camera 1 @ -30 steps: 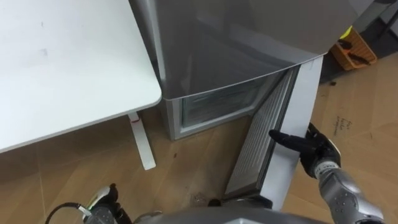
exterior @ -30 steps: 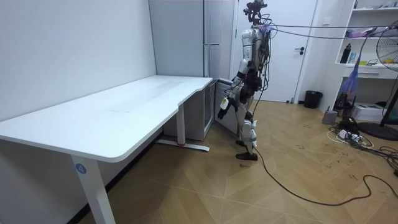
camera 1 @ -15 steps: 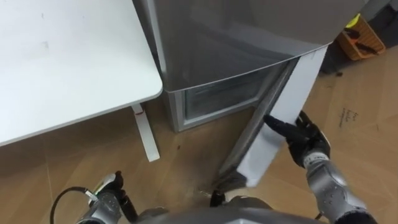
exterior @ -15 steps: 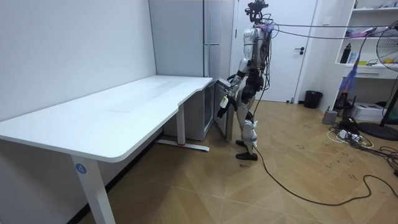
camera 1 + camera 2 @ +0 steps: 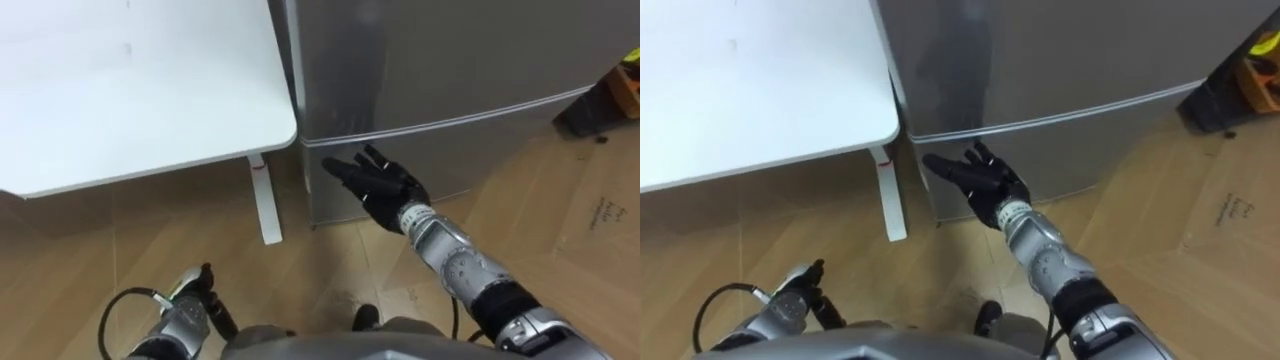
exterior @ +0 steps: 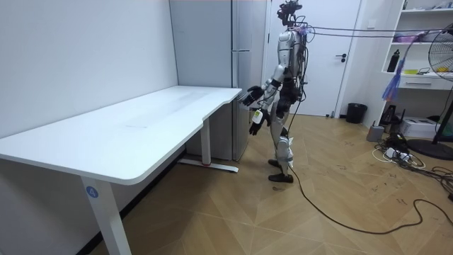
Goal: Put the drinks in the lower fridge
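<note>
Wooden floor (image 5: 80, 260) takes up most of the room, w/ a long white desk along the wall. Its surface (image 5: 130, 90) is bare and ends right next to the fridge (image 5: 440, 60).

The fridge is a tall grey 3-door unit. A seam runs across the front between the middle and lower doors. The lower fridge door (image 5: 480, 145) sits flush w/ the body, i.e. shut.

In the room view the robot stands upright on the floor facing the fridge front, just past the desk's corner. A white room door (image 6: 333, 57) is behind it, and a small dark bin (image 6: 356, 112) sits on the floor further back.

One white desk leg (image 5: 262, 200) comes down beside the fridge's left edge.

Right hand (image 5: 385, 190) is stretched out toward the fridge, right around the seam and the top of the lower door. Its fingers (image 5: 350, 172) are straight and spread, released, holding nothing. Can't tell if the tips actually touch the door or just hover in front of it.

Left hand (image 5: 195, 300) hangs low by the robot's side, well apart from the fridge. It's open, and there's nothing in it.
</note>
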Robot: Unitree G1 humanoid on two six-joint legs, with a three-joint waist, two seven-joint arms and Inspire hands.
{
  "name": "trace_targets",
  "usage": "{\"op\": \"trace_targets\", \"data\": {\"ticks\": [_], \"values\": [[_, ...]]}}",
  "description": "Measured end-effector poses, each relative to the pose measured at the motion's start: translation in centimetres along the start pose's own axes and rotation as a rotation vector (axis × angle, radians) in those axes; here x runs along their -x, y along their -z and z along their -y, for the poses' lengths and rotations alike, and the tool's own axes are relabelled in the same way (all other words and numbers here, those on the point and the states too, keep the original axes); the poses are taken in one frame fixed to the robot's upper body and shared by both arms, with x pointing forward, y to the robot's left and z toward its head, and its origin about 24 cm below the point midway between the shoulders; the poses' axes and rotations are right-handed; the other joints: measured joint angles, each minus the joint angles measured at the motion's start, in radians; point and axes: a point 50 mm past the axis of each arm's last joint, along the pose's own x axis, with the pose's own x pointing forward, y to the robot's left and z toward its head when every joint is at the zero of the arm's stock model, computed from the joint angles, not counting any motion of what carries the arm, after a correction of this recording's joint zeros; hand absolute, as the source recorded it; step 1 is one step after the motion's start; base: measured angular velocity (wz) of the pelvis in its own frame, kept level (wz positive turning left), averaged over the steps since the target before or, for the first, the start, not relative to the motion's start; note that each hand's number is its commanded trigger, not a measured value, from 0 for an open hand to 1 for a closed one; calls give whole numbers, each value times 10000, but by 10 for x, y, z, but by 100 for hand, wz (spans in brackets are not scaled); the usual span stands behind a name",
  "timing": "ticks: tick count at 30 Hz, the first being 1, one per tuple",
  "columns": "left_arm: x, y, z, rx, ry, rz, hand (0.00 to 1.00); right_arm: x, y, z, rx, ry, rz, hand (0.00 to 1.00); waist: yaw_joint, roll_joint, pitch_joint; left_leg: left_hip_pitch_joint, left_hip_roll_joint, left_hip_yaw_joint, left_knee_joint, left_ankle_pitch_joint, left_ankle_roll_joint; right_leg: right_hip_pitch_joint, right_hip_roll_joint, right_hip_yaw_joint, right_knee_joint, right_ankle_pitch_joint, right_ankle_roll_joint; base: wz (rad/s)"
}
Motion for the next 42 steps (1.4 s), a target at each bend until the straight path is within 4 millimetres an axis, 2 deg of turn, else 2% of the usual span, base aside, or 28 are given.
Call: {"op": "trace_targets", "data": {"ticks": [6,9,10,11,13,15,16,17,18,19,20,23,27,31,34,37,42], "values": [[-1,-6,-1,83,135,90,0,1,4,-1,1049,-469,-575,0,141,25,-19,14,6,-108,5,6,-1,27,-39,-86,-2,-39,31,3],[0,0,-1,1136,224,-172,0,4,3,7,2004,-495,-840,0,77,-60,-17,166,-22,-189,1,6,-1,232,-77,-159,-21,-116,72,12],[0,4,-2,1493,162,-275,0,5,4,13,2461,-446,-1009,0,-97,-116,-38,198,-31,-376,5,6,-1,347,-127,-312,-29,-191,113,42],[0,8,-2,1841,132,-334,0,8,8,22,2746,-219,-1266,0,-185,-202,-58,284,-42,-500,5,7,2,493,-168,-455,-23,-252,157,44],[1,14,-2,2347,31,-364,0,15,19,42,3010,379,-1846,0,-198,-361,-38,496,-59,-694,-5,7,2,814,-200,-570,-44,-347,228,37],[2,24,-2,2950,-48,-504,0,27,33,66,2973,1206,-2481,0,-183,-506,-104,647,-87,-791,-20,4,1,1009,-248,-667,-36,-428,277,26],[3,30,-1,3407,-76,-647,0,37,40,81,2947,1731,-2864,0,-172,-532,-109,707,-118,-928,-27,0,5,1133,-275,-722,-43,-455,317,25],[4,37,1,3707,-94,-784,0,50,48,99,2645,2394,-3180,0,-228,-518,-105,750,-162,-1084,-40,-17,30,1267,-327,-851,-40,-512,376,33],[5,40,1,3801,-116,-833,0,58,52,108,2488,2757,-3307,0,-288,-520,-113,769,-186,-1200,-33,-35,59,1336,-355,-928,-18,-547,405,49],[5,44,2,3929,-150,-930,0,73,57,125,2238,3492,-3550,0,-424,-488,-111,788,-201,-1306,-31,-112,162,1434,-391,-1087,22,-623,466,40],[6,49,2,4063,-207,-1061,0,87,63,141,1987,4223,-3784,0,-397,-461,-95,836,-224,-1423,-55,-145,186,1479,-388,-1091,56,-648,498,31],[9,64,2,4421,-330,-1460,0,117,76,163,2134,5282,-4587,0,-421,-444,-90,872,-301,-1640,41,-241,252,1574,-466,-1054,324,-780,583,20],[13,85,8,4177,-232,-2188,0,129,84,170,1745,5740,-4586,0,-500,-350,-65,1036,-425,-2039,80,-293,335,1898,-512,-827,339,-850,681,33],[18,100,15,3296,-120,-2705,0,131,89,170,1461,6022,-4631,0,-677,-334,-55,1072,-591,-2736,282,-335,387,2266,-549,15,316,-947,845,53],[22,108,20,3052,84,-3047,0,133,93,171,1077,6254,-4588,0,-674,-328,-59,973,-709,-3130,423,-350,393,2385,-554,73,300,-967,876,38],[24,112,25,2994,414,-3247,0,134,94,171,911,6416,-4585,0,-649,-319,-64,846,-741,-3261,552,-356,389,2429,-547,291,168,-974,887,17],[24,112,25,2898,529,-3374,0,135,95,171,833,6458,-4667,0,-673,-322,-68,817,-745,-3340,611,-357,373,2477,-534,301,144,-981,897,4]]}}
